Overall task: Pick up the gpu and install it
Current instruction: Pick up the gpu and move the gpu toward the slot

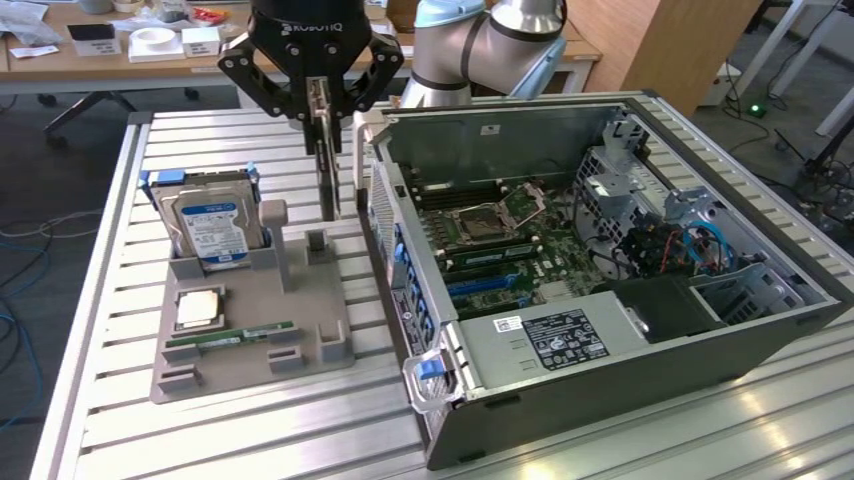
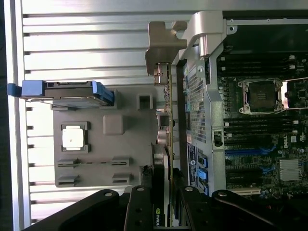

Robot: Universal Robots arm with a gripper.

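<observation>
Gripper (image 2: 165, 193) clamping the gpu (image 2: 167, 144) edge-on

Black jaws are grasping the gpu by its upper end. In the exterior view it is hanging upright, just above the grey holder (image 1: 320, 345) on the desk (image 1: 107, 420) and just beside the open computer case (image 1: 601, 340). A hard drive (image 1: 214, 225) is standing in the holder, toward the exterior view's left.

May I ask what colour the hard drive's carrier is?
The carrier is blue, best seen in the wrist view.
</observation>
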